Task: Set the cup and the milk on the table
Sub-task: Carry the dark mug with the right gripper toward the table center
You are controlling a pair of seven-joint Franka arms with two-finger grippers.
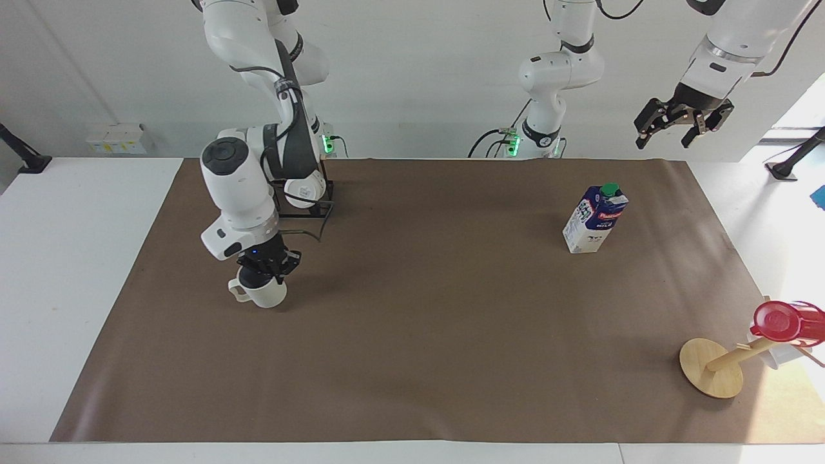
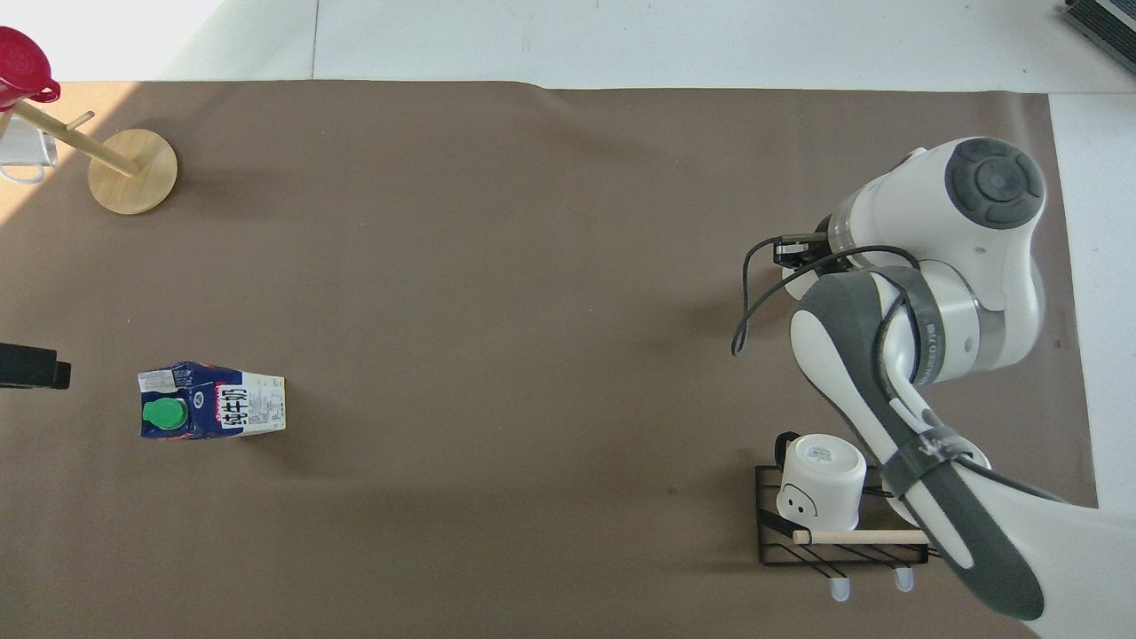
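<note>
The cup (image 1: pixel 265 294) is a cream-white mug held upright, its handle toward the right arm's end of the table. My right gripper (image 1: pixel 265 274) is shut on its rim from above and holds it low over the brown mat (image 1: pixel 451 335) of the white table (image 1: pixel 71 270); I cannot tell if it touches. In the overhead view the right arm hides most of the cup (image 2: pixel 792 282). The milk (image 1: pixel 595 219) stands upright on the mat toward the left arm's end and also shows in the overhead view (image 2: pixel 213 401). My left gripper (image 1: pixel 682 125) waits open, high over that end.
A black wire rack (image 2: pixel 843 528) with a white mug (image 2: pixel 821 479) on it stands near the right arm's base. An upright wooden mug stand (image 1: pixel 712 368) with a red cup (image 1: pixel 781 322) is at the left arm's end, far from the robots.
</note>
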